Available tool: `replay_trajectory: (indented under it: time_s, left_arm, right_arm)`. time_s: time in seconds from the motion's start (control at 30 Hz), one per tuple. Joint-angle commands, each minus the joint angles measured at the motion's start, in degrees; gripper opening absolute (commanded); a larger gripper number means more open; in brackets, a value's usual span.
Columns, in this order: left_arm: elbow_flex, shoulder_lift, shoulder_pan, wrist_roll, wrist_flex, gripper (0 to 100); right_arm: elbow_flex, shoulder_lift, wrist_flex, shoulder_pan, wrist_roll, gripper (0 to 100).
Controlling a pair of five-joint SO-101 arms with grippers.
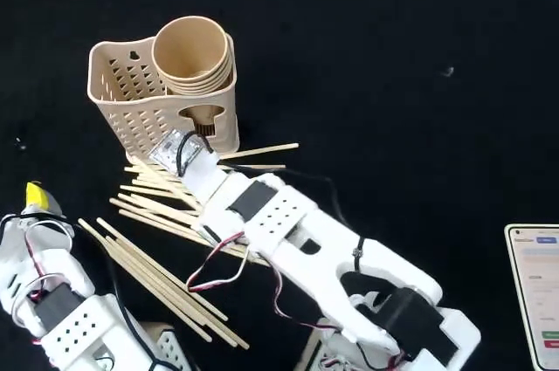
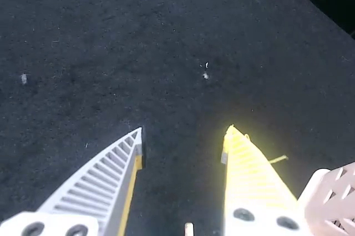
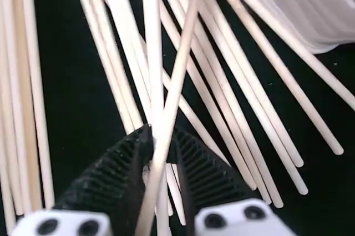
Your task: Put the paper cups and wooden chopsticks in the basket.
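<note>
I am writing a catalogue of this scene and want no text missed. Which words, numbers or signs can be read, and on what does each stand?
Nothing can be read for certain.
Screen at the right edge of the high view: lines of text and coloured buttons, too small to read.
Basket, paper cups, chopsticks: no print to see.

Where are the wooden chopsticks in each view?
High view: light wooden chopsticks fanned on black cloth below the beige perforated plastic basket.
Left wrist view: one pale round end, likely a chopstick, between the fingers of the open yellow-and-white hand.
Right wrist view: sticks across the frame, one pinched in the black hand.
Shared landmark: basket wall, high and right wrist views.
</note>
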Motion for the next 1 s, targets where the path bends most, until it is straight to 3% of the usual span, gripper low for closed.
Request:
replay_trajectory:
  time_s: [0.0,0.13,0.23,0.37,0.47,0.6,0.77,0.97]
  left_arm:
    - [-3.6,-0.7,-0.6,0.4,-1.0,23]
    - [-3.6,-0.7,-0.6,0.4,-0.9,23]
    - [-3.6,-0.7,-0.6,0.4,-0.9,23]
    - [-3.8,-0.7,-0.6,0.4,-0.8,23]
    - [-3.8,-0.8,-0.6,0.4,-1.1,23]
    - [-4.3,-0.8,-1.0,0.4,-1.1,23]
    - [-6.9,-0.2,-6.0,1.9,-0.7,23]
    - [-10.6,-0.2,-8.7,4.6,4.0,23]
  right_arm:
    - [0.5,-3.0,-0.4,1.0,1.1,1.1]
    - [3.6,-3.0,-3.1,1.1,3.9,1.5]
    - [4.2,-3.0,-2.8,1.1,4.1,8.4]
    - [1.5,-4.7,3.1,0.8,3.9,22.4]
    - [-1.1,-8.7,8.8,0.4,2.4,24.2]
    - [2.0,-14.9,9.1,-6.0,-1.8,19.8]
    - [10.7,-15.4,-1.5,-19.3,-5.5,15.1]
    - [9.4,-8.1,-4.6,-21.8,-11.6,27.0]
